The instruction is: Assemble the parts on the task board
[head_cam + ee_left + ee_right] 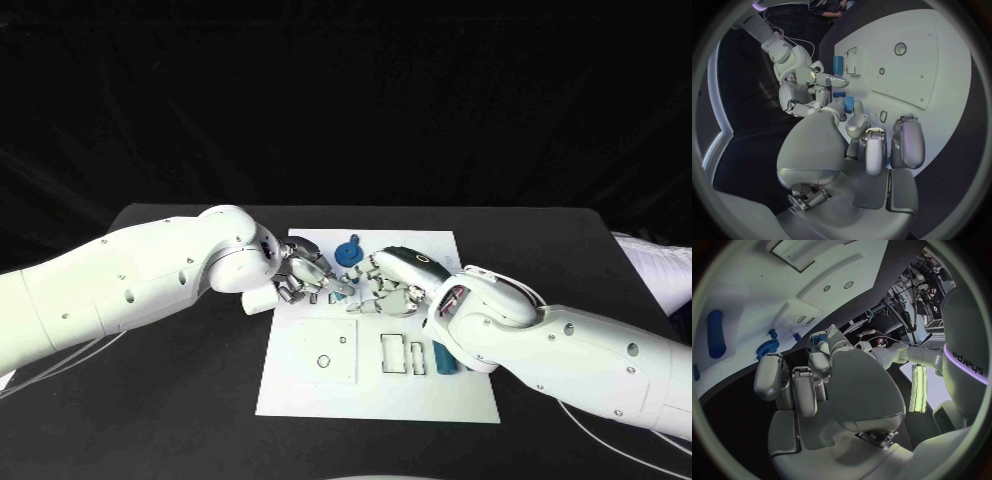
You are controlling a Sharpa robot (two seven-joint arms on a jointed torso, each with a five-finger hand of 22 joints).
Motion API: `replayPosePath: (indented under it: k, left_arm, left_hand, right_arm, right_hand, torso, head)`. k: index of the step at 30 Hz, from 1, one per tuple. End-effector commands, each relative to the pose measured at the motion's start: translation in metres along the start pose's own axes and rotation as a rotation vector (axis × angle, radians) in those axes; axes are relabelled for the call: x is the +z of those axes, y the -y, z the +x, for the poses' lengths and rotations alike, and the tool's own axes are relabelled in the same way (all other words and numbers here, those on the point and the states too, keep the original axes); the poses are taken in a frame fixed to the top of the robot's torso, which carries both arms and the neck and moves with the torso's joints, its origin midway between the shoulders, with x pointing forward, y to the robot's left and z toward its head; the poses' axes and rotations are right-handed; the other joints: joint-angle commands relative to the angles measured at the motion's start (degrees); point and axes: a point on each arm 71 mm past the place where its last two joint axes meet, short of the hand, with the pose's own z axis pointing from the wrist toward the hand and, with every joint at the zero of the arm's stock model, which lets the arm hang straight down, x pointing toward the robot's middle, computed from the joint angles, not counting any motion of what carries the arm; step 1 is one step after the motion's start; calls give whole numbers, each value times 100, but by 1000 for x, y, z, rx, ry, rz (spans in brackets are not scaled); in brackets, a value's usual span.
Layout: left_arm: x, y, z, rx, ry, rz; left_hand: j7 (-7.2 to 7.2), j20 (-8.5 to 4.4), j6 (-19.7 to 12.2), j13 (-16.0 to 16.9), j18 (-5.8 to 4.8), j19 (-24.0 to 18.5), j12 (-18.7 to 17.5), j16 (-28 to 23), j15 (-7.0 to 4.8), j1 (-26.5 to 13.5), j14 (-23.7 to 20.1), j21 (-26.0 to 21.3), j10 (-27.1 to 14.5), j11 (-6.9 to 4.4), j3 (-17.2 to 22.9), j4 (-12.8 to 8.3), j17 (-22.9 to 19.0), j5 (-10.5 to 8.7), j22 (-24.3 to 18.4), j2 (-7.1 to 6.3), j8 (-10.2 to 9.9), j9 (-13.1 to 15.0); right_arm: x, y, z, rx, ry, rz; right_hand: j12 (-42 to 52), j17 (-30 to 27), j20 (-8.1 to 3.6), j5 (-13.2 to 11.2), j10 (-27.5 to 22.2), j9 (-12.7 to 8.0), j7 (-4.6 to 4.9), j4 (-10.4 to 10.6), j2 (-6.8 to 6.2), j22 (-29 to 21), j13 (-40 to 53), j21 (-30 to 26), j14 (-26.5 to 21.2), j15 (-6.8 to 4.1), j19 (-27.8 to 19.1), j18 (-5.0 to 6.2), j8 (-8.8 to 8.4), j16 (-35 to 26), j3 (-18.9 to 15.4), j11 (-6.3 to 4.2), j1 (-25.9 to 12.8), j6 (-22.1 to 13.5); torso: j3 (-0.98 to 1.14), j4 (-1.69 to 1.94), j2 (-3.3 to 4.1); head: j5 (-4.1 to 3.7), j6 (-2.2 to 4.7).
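The white task board (378, 390) lies in the middle of the black table. My left hand (306, 276) and right hand (387, 286) meet fingertip to fingertip over its far part. A small blue part (847, 103) sits at the left hand's fingertips and looks pinched there; it also shows as the blue part (820, 338) in the right wrist view. The right hand (811, 385) hovers with its fingers apart and nothing between them. A blue gear (348, 256) and a blue peg (353, 240) lie just beyond the hands. A blue cylinder (444, 358) lies by the board's right edge.
The board has a raised square plate with a small hole (323, 360) and rectangular slots (394, 352) on its near half. My right forearm (577, 355) crosses the board's right side, above the cylinder. Bare black table lies around the board.
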Motion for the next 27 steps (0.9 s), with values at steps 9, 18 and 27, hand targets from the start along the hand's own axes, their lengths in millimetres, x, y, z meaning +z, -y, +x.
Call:
replayPosePath:
  k: [9,18,27]
  left_arm:
    - [0,4,2,-11,-15,22]
    - [0,4,3,-37,-24,27]
    - [-1,4,4,-63,-40,30]
  left_hand:
    - [-111,-14,154,-1,5,20,8,18,-46,23,602,31,38,-19,-72,-8,1510,22,259,76,4,4]
    - [-111,-14,154,-1,5,20,8,18,-46,23,602,31,38,-19,-72,-8,1510,22,259,76,4,4]
    - [-112,-15,158,-3,7,14,5,18,-47,33,602,24,38,-20,-100,-12,1510,22,251,88,2,3]
  right_arm:
    - [3,-4,2,-27,14,-16]
    - [5,-6,5,-38,9,-23]
    - [5,-7,5,-65,21,-29]
  right_hand:
    - [88,854,-9,-14,58,4,-11,-51,54,19,38,-7,451,-40,-12,75,15,-22,8,-17,54,78]
    - [149,856,-33,-23,93,37,-58,-130,138,43,67,5,453,-73,7,72,92,-24,66,-60,110,325]
    - [199,870,-80,-75,126,62,-132,-262,223,76,96,21,457,-129,29,67,159,-19,216,-126,253,541]
  torso:
    - [-2,2,-3]
    - [-1,1,-3]
    - [3,1,-4]
  head:
    - [-5,-3]
    - [-3,-27]
    - [0,-43]
